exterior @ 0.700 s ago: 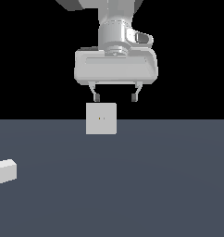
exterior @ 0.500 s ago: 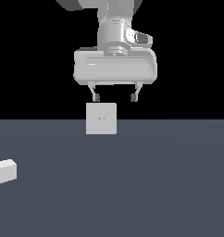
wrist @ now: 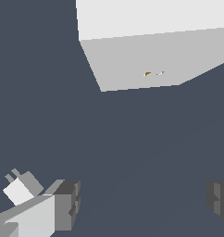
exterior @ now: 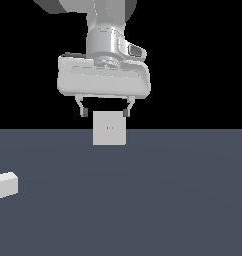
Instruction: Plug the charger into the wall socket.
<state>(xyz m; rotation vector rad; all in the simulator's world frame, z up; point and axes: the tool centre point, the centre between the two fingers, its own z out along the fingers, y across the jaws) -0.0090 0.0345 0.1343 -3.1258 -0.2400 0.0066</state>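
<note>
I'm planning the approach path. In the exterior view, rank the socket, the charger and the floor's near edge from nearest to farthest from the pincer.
1. Socket, just below the open pincer.
2. Charger, low at that view's left.
3. Floor's near edge, bottom of frame.

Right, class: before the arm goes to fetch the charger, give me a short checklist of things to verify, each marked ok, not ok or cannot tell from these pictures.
1. Gripper open and empty: ok; the fingers stand apart with nothing between them.
2. Charger located: ok; it lies on the floor at the exterior view's left edge, partly cut off.
3. Charger free of the gripper: ok; it lies well apart from the fingers.
4. Prong direction: cannot tell in the exterior view; the wrist view shows prongs on one end.
5. Wall socket upright, holes unobstructed: ok.
6. Gripper above the charger: not ok; it hangs over the socket.
</note>
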